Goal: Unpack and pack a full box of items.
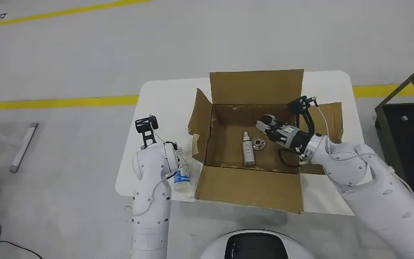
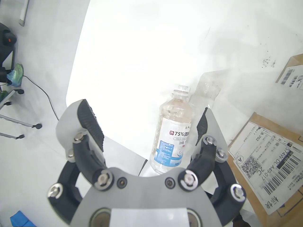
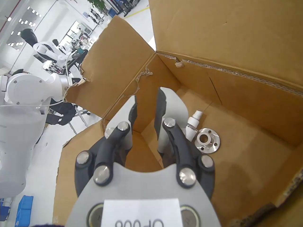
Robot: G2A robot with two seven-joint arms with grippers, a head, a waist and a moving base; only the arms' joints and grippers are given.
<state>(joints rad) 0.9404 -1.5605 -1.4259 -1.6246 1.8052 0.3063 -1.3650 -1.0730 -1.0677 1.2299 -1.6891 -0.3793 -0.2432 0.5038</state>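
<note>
An open cardboard box [image 1: 249, 188] stands on the white table [image 1: 162, 103]. On its floor lie a white spray bottle [image 1: 247, 148] and a metal flange [image 1: 259, 144]. My right gripper [image 3: 148, 96] hangs inside the box just above the spray bottle [image 3: 194, 121] and flange [image 3: 208, 140]. Its fingers are open by a narrow gap, with nothing between them. A clear bottle with a blue label [image 2: 171, 131] lies on the table left of the box. My left gripper [image 2: 144, 108] is wide open over it, and the bottle lies close to one finger [image 2: 204, 124].
A crumpled clear plastic piece [image 2: 206, 88] lies beside the bottle, near the box's labelled side [image 2: 267, 157]. The box flaps [image 3: 225, 24] are folded open outward. A dark metal frame [image 1: 394, 123] stands past the table's right end.
</note>
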